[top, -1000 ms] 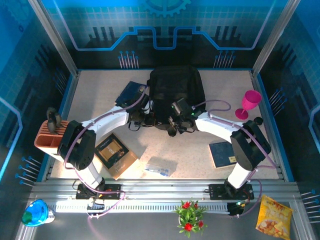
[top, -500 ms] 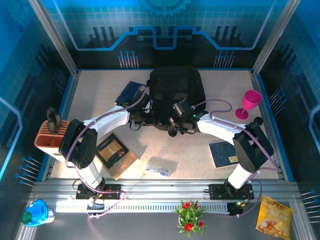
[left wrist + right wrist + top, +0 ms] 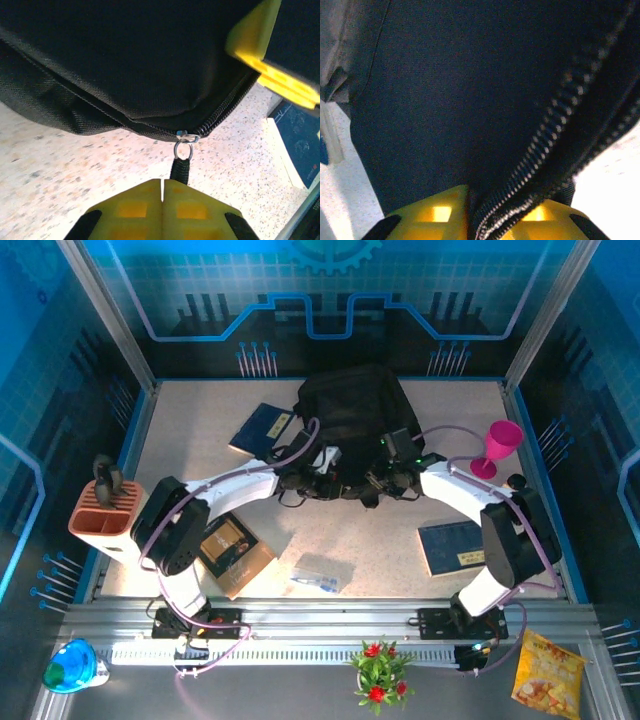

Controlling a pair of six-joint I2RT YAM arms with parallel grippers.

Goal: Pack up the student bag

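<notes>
Slippage is the first worry: the left gripper [image 3: 163,192] is clamped tight on the thin pull [image 3: 180,170] hanging from the ring [image 3: 183,149] of the zip slider, and only a short stub of that pull sits between the pads. A sharp tug, or one angled away from the line of the zip [image 3: 227,107], could draw it free. The slider sits at a bend in the track, where it may bind or bite into the loose fabric. The bag [image 3: 350,405] lies at the middle of the table's [image 3: 200,410] far edge, soft and unanchored. The right gripper [image 3: 487,210] is pinched on the bag's zip seam, which is all that braces it. If that pinch is shallow, I judge the whole bag would slide with the pull instead of the zip running, and might nudge the book [image 3: 262,427] lying toward the far left corner.

From above, both grippers merge into the black cloth at the bag's near side and are hard to separate. The right wrist view is close and blurred, so how much fabric the fingers hold cannot be told. Whether the main compartment is open is hidden, and the zip's far run is cut off
</notes>
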